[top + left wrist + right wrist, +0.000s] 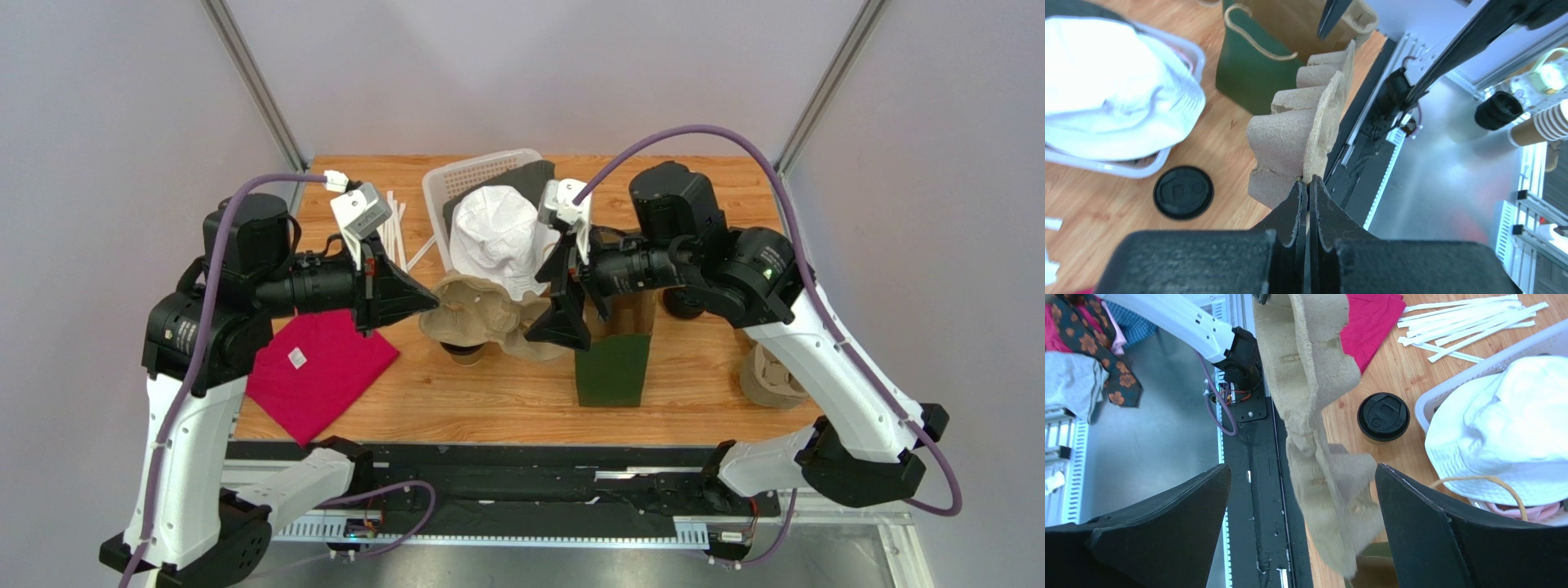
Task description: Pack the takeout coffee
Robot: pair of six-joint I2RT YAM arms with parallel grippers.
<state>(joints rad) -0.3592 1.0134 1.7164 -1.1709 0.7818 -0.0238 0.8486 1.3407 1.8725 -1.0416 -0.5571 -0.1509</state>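
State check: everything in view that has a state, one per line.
left gripper: shut on the pulp cup carrier edge
right gripper: open, a finger on each side of the carrier, not clamped
pulp cup carrier: lifted off the table, turned on edge, empty
takeout coffee: upright on the table, lid on, unheld
green paper bag: standing, mouth open
white bucket hat: lying in the white basket

No text, brand or number can be read in any view. A small white tag is seen on the red cloth, but its print is too small to be made out. Raised marks are seen on the black lid, yet none is legible.
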